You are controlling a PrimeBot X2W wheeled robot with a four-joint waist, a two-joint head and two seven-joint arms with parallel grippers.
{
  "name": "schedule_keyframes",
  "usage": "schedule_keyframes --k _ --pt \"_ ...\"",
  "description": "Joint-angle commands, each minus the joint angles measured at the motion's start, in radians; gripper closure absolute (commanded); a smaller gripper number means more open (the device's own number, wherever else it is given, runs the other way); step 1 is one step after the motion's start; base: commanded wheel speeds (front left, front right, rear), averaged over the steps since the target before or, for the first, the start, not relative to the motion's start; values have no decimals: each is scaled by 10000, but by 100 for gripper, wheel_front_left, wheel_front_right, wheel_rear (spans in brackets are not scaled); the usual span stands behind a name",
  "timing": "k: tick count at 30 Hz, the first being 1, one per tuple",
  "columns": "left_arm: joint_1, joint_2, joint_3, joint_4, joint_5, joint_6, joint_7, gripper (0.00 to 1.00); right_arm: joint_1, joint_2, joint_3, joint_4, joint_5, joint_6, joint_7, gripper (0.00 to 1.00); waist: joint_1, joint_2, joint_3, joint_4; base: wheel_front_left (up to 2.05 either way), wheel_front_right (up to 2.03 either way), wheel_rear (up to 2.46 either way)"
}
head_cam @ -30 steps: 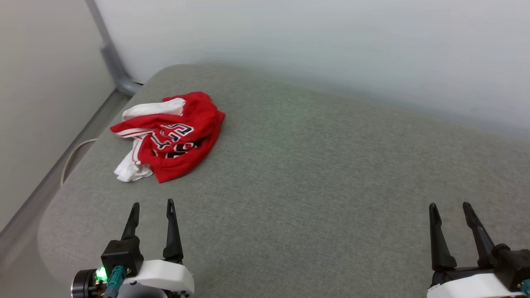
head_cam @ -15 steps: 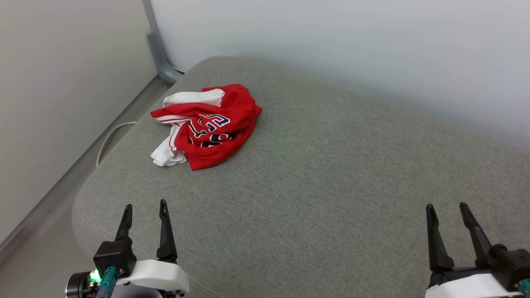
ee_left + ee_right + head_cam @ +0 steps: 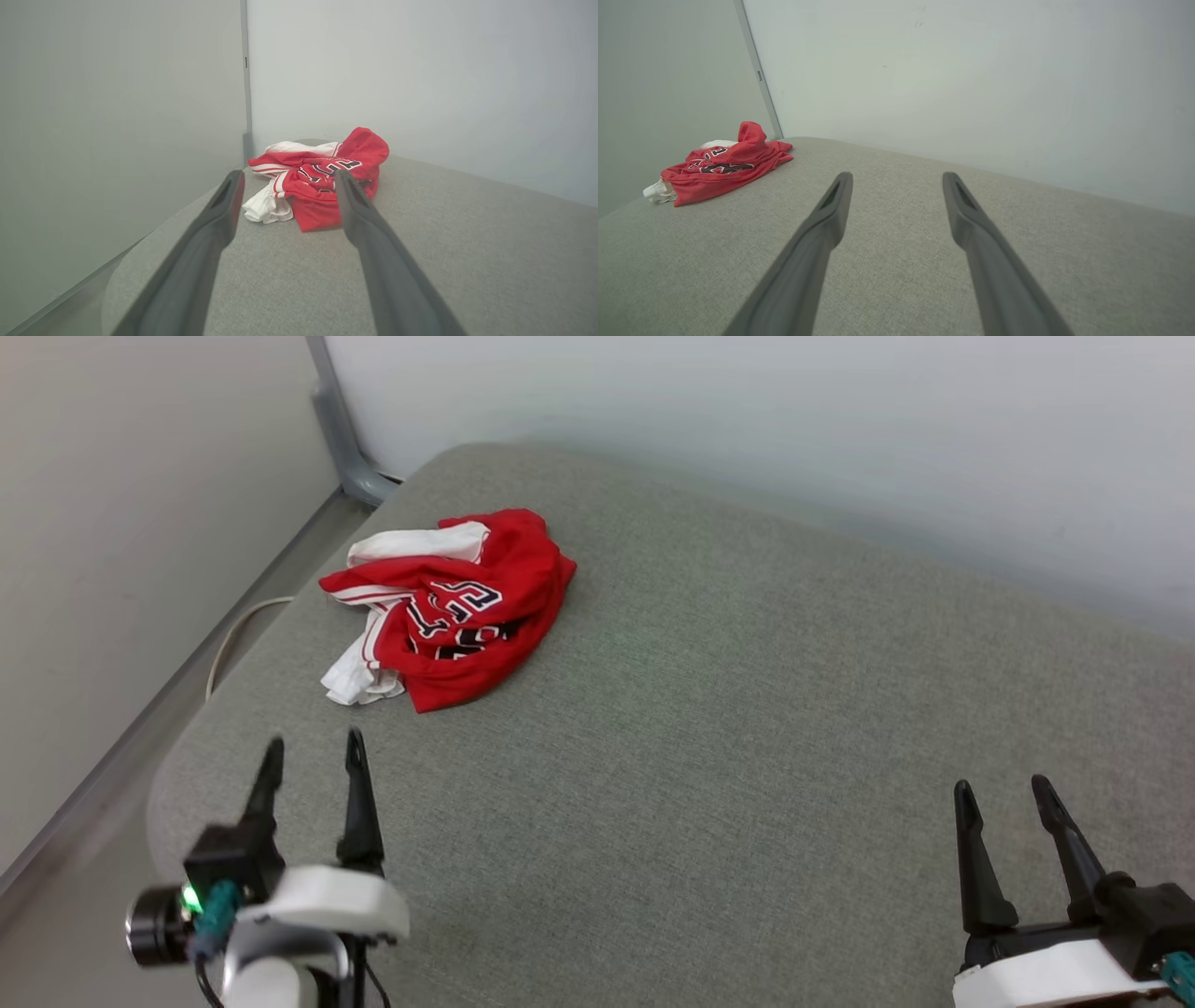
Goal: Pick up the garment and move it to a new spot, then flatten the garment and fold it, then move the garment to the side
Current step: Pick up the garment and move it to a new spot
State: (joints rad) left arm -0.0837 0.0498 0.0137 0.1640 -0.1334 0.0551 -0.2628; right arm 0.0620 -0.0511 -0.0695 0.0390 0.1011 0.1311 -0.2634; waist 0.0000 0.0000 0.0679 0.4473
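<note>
The garment point(image 3: 457, 607) is a crumpled red jersey with white sleeves and black lettering, lying near the back left corner of a grey upholstered surface point(image 3: 747, 709). My left gripper point(image 3: 313, 753) hovers open a short way in front of it, fingers pointing at it, nothing between them. In the left wrist view the garment point(image 3: 317, 177) lies just beyond the left gripper point(image 3: 286, 176). My right gripper point(image 3: 1004, 789) stands open at the lower right, far from the garment. In the right wrist view the garment point(image 3: 721, 168) lies far left of the open right gripper point(image 3: 896, 176).
Pale walls point(image 3: 747, 429) close off the back and left. A grey metal post point(image 3: 341, 439) stands in the corner. A white cable point(image 3: 233, 635) runs along the surface's left edge, with a floor strip point(image 3: 56, 859) beside it.
The head camera has shifted between frames. My left gripper has risen and moved forward toward the garment. The right gripper and the garment have stayed put.
</note>
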Motion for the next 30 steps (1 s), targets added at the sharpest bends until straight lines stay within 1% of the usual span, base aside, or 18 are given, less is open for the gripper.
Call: schedule_keyframes --k 1,7,12,18,21,25,28,30 --pt "-590 85 214 51 60 -229 -31 0 -234 18 4 -96 -140 -7 -21 0 0 0 317 -176 0 0 0" --pt "-2469 319 1095 260 -95 -831 -30 0 -716 18 -4 -375 -630 -7 -21 0 0 0 1263 -676 0 0 0" --pt "-4097 624 1744 478 -256 -1174 -30 0 -1160 17 -28 -711 -975 -7 -21 0 0 0 2241 -1149 0 0 0" --pt "-5641 1086 1998 1118 -405 -1447 -30 0 -1536 17 -75 -1108 -1315 -7 -21 0 0 0 3130 -1472 0 0 0" --pt "-6453 1541 2011 1913 -536 -1564 49 0 -1731 17 -105 -1357 -1485 -7 -23 0 0 0 3598 -1637 0 0 0" --pt "-7422 2086 1932 2931 -863 -1690 850 0 -1959 -61 -141 -1597 -1645 -7 -23 0 0 0 4037 -1827 0 0 0" --pt "-7969 2490 1761 3631 -1389 -1787 1857 0 -2087 -140 -202 -1707 -1656 -7 -21 0 0 0 4270 -1924 0 0 0" --pt "-8225 2706 1616 4143 -1826 -1834 2786 0 -2126 -180 -248 -1764 -1654 -7 -21 0 0 0 4377 -1970 0 0 0"
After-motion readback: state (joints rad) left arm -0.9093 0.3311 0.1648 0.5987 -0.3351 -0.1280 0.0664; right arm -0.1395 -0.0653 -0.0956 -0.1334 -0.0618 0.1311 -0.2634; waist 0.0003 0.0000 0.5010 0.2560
